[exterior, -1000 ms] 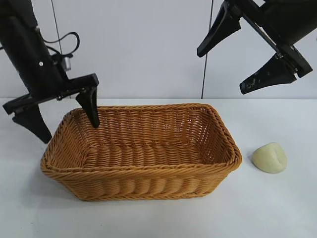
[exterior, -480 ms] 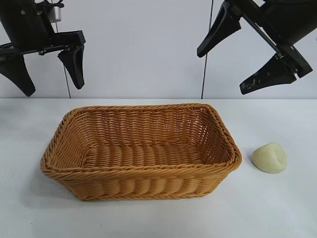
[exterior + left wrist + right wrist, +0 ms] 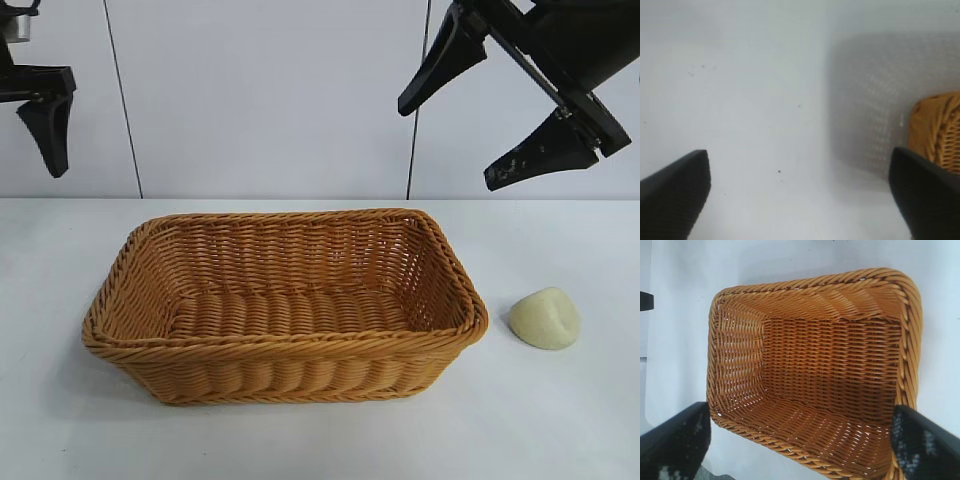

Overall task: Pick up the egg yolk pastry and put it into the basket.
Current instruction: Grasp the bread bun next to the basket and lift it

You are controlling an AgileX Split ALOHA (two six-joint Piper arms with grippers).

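Observation:
The egg yolk pastry point(image 3: 545, 318), a small pale cream-yellow lump, lies on the white table just right of the basket point(image 3: 285, 352). The orange-brown wicker basket stands empty at the table's middle; its inside fills the right wrist view point(image 3: 815, 285), and a corner shows in the left wrist view point(image 3: 940, 130). My right gripper point(image 3: 470, 135) is open and empty, high above the basket's right end and the pastry. My left gripper point(image 3: 800, 195) is open and empty, high at the far left edge of the exterior view, where one finger point(image 3: 45, 125) shows.
The white table point(image 3: 560, 420) stretches around the basket, with a pale panelled wall point(image 3: 270, 100) behind. Bare table lies below the left gripper point(image 3: 750, 110).
My left gripper has risen from the basket's left rim and drawn away up and to the left, nearly leaving the exterior view. The right gripper, basket and pastry have not moved.

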